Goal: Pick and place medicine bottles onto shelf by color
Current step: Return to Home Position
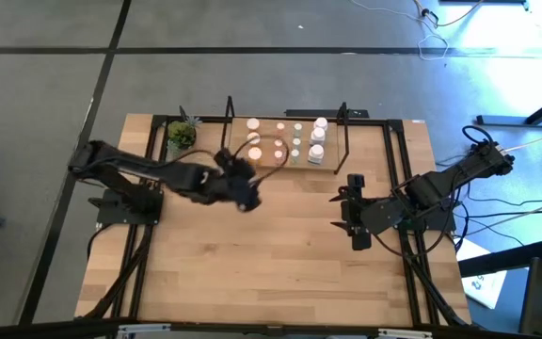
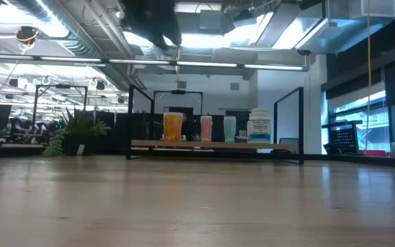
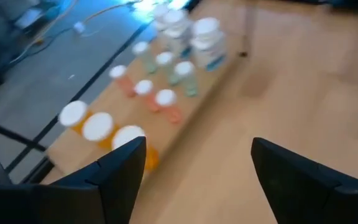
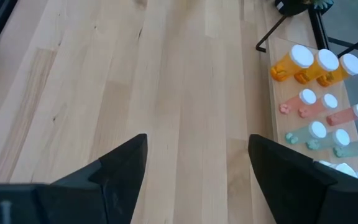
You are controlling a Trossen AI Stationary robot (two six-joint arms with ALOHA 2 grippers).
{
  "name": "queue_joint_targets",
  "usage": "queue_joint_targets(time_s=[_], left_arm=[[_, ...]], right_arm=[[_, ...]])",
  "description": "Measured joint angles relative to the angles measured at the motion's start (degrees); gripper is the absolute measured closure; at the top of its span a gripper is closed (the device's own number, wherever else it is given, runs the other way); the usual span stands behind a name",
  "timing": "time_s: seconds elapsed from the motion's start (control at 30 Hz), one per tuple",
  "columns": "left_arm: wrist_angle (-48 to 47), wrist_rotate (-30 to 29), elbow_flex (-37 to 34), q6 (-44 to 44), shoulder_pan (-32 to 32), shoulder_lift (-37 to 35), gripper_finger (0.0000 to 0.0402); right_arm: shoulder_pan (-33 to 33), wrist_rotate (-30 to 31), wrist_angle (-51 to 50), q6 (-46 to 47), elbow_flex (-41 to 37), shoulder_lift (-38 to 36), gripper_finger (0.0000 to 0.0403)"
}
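Clearance governs the retreat: left gripper [image 1: 243, 191] hangs above the table, fingers spread wide with nothing between them. Just ahead of its fingertips lies the shelf [image 2: 211, 145], long axis running obliquely away from the gripper. All medicine bottles [image 1: 294, 141] stand upright on that board, grouped by colour, with the orange bottles [image 3: 98, 127] at the end nearest the fingertips. Withdrawal should therefore run straight back, away from them. Right gripper [image 1: 346, 212], likewise wide open and empty, waits farther off, the shelf lying to its side.
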Motion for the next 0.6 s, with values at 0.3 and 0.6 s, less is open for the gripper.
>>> queue_joint_targets(time_s=[0.3,0.6], left_arm=[[-8.8,-4.8,-0.1,-4.0,-14.0,-6.1,0.0113],[-15.7,-14.7,0.0,-8.8,-25.0,-8.9,0.0113]], right_arm=[[0.0,0.0,0.4,0.0,0.0,0.0,0.0122],[0.0,0.0,0.4,0.0,0.0,0.0,0.0122]])
